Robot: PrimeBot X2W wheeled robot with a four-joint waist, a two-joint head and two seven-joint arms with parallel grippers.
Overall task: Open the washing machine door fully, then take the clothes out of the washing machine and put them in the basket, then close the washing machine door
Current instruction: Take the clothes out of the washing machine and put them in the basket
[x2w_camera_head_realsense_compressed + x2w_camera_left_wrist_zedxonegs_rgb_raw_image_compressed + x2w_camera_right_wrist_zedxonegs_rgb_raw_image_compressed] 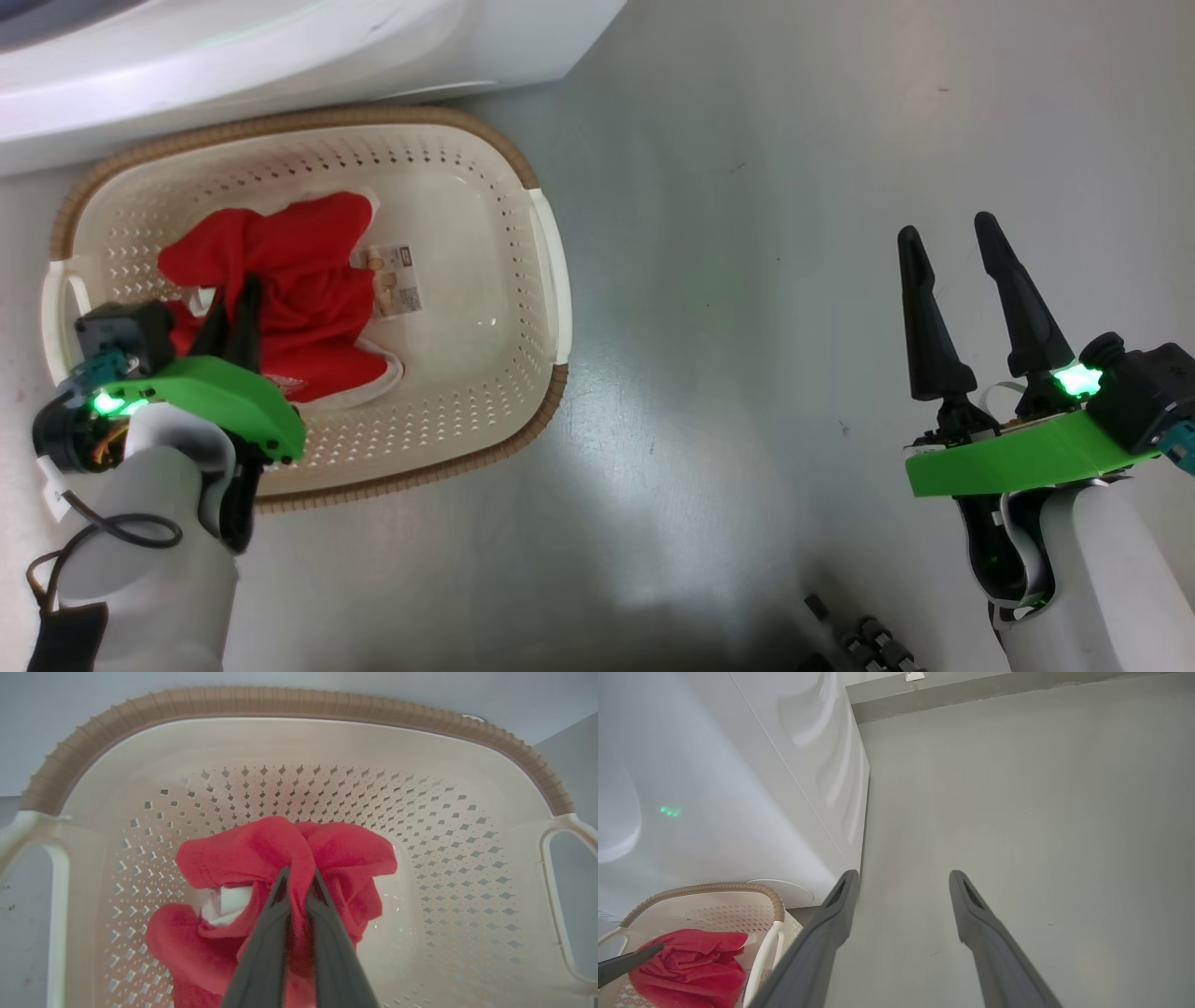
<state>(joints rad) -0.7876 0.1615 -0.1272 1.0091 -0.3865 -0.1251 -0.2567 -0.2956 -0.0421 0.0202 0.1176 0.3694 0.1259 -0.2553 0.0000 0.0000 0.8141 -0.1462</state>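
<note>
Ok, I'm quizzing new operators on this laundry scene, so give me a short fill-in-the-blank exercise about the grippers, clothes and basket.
1. The left gripper is ____ on the clothes.
2. The clothes are bright ____.
3. They lie in the basket, whose woven-look rim is ____.
4. The right gripper, over the floor, has its fingers ____.
Missing words: shut; red; brown; open.

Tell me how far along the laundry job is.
Done: red clothes lie in the basket. In hand: the left fingers are shut on a fold of them, not yet let go; the right fingers are open over the floor. Left: release, then close the washing machine door, whose state I cannot tell.
</note>
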